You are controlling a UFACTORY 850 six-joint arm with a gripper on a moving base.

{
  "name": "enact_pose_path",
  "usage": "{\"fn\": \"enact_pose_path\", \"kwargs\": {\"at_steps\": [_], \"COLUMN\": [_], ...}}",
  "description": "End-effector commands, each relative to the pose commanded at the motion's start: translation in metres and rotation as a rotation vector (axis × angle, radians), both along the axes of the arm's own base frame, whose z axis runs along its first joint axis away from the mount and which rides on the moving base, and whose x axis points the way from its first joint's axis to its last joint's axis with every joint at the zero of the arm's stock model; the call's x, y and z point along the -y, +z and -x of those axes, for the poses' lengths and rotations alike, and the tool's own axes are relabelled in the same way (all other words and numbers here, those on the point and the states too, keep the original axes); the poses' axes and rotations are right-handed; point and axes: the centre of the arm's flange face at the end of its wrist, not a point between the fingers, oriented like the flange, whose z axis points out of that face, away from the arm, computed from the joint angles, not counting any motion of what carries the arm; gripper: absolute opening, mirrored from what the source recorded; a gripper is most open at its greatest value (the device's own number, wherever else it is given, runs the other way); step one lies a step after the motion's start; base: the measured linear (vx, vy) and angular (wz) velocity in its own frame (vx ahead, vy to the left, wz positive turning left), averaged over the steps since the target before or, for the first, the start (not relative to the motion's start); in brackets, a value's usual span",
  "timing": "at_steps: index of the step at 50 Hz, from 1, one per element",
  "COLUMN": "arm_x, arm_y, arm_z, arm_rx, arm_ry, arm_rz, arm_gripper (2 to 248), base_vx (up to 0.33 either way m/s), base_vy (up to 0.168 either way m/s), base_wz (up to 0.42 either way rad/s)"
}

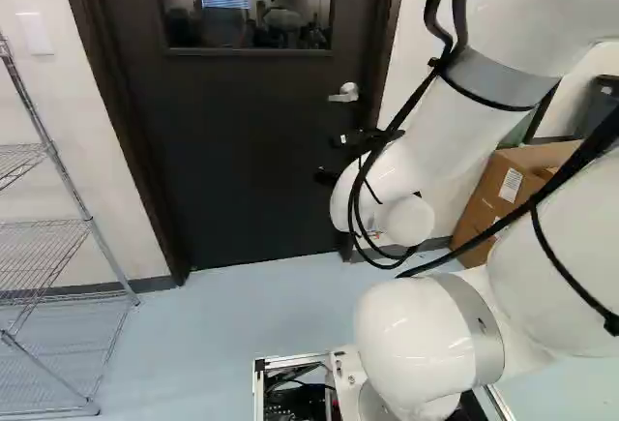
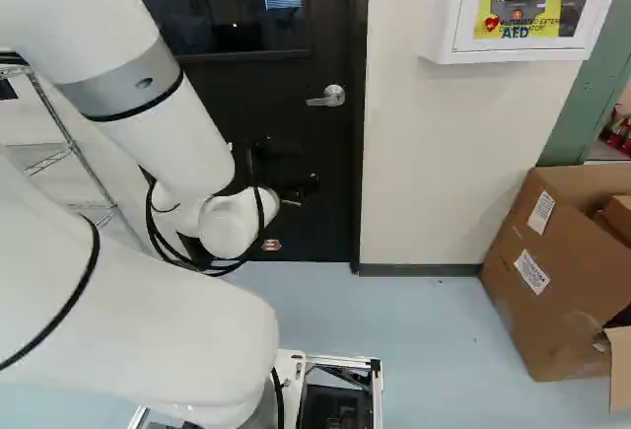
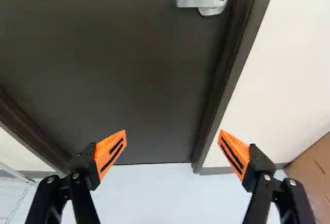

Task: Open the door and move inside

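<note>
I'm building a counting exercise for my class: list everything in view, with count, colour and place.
Door: one, black, ahead
Window: one, dark, in door
Lever handle: one, silver, on door
Door frame: one, dark brown
Walls: off-white, beside door
Plate: one, white, wall, left base view's left
Wire shelving: one unit, silver, below plate
Wall cabinet: one, white, right of door
Green post: one, beyond cabinet
Cardboard boxes: brown, count unclear, below cabinet
Floor: pale blue
Arm: one, white, black cables
Gripper: one, black, two orange pads
</note>
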Motion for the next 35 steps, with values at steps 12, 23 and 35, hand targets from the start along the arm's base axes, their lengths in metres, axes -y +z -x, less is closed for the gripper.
{"fn": "enact_pose_path", "kwargs": {"at_steps": [12,23,35], "arm_x": [-0.001,-0.003,-0.003], "arm_y": [0.001,0.002,0.003], "arm_z": [-0.004,-0.011,-0.021], "arm_rx": [-0.002,-0.005,-0.009], "arm_ry": [0.004,0.009,0.009], "arm_rz": [0.0,0.0,0.0], "arm_gripper": [247,247,247], "base_vx": [0.098,0.003,0.0], "base_vy": [0.044,0.004,0.0], "base_wz": [-0.017,0.001,0.0]}}
